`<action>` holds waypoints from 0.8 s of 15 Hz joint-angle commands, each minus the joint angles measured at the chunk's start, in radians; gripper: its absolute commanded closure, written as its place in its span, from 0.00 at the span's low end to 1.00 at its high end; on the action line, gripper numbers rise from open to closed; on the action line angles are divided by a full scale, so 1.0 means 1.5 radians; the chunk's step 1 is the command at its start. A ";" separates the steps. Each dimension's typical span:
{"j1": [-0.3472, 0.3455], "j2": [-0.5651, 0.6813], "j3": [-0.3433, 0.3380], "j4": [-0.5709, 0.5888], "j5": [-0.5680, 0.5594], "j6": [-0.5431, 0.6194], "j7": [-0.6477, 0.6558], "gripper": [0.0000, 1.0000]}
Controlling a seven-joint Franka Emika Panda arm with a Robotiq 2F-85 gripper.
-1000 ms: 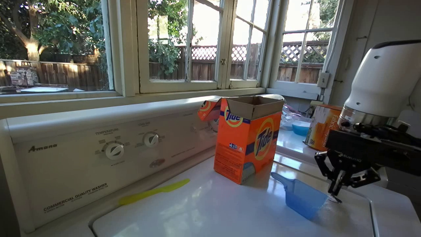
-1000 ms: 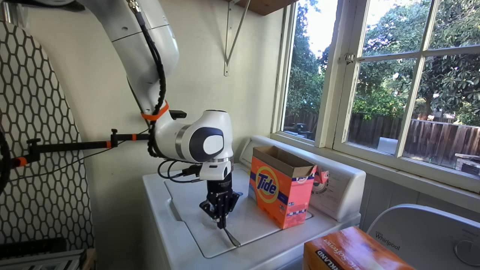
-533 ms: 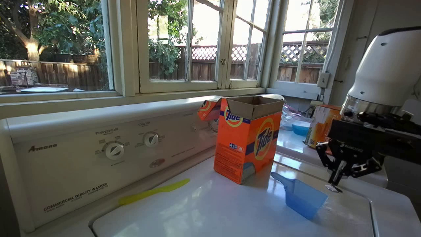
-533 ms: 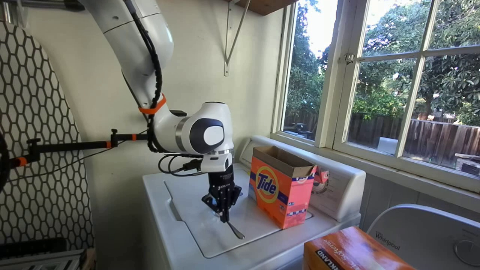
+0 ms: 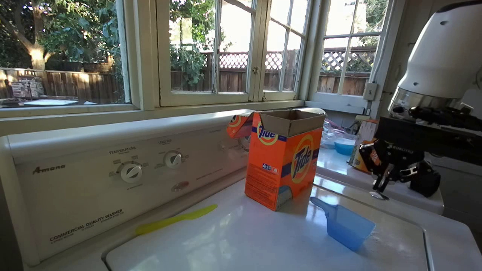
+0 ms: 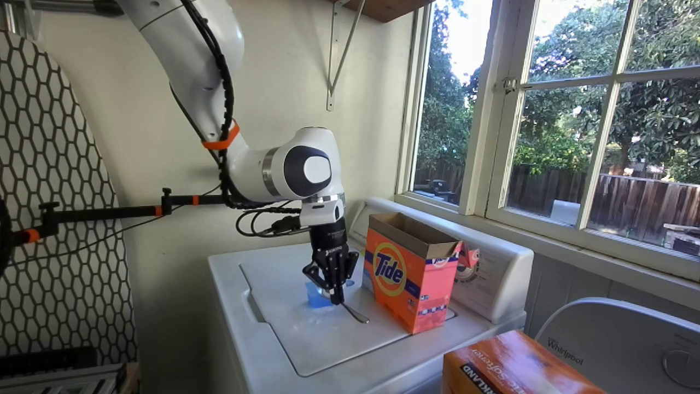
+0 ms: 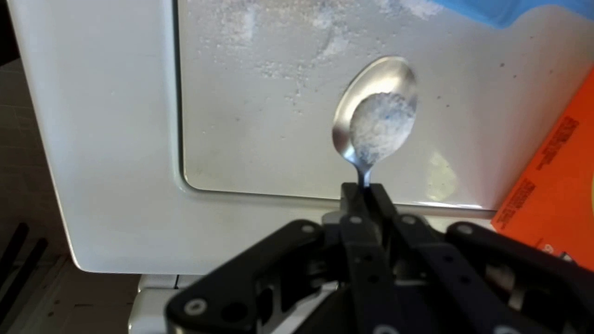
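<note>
My gripper [image 7: 365, 189] is shut on the handle of a metal spoon [image 7: 387, 74], whose bowl sticks out ahead of the fingertips. White powder with blue specks [image 7: 383, 123] lies in the bowl. In both exterior views the gripper [image 5: 380, 185] [image 6: 337, 298] points down and the spoon [image 5: 379, 195] [image 6: 356, 314] is held above the white washer lid. A translucent blue scoop [image 5: 348, 227] sits on the lid nearby; it also shows in both other views [image 6: 317, 296] [image 7: 506, 10]. An open-topped orange Tide box [image 5: 282, 165] [image 6: 407, 279] [image 7: 552, 195] stands beside the gripper.
A yellow-green plastic utensil [image 5: 177, 220] lies near the washer's control panel [image 5: 203, 158]. Spilled powder [image 7: 325, 21] is on the lid. An orange fabric softener box [image 6: 514, 364] stands on the neighbouring machine, with a blue bowl [image 5: 344, 146] and plastic bags [image 5: 331, 130] beyond.
My gripper has risen from near the lid with the spoon. The scoop and boxes have not moved.
</note>
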 commanded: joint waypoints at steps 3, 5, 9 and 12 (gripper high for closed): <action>-0.015 -0.008 0.018 0.033 -0.004 -0.015 0.012 0.98; -0.019 -0.003 0.018 0.046 -0.002 -0.014 0.010 0.98; -0.025 -0.003 0.018 0.048 0.003 -0.003 -0.001 0.93; -0.025 -0.001 0.017 0.052 0.003 -0.003 -0.001 0.93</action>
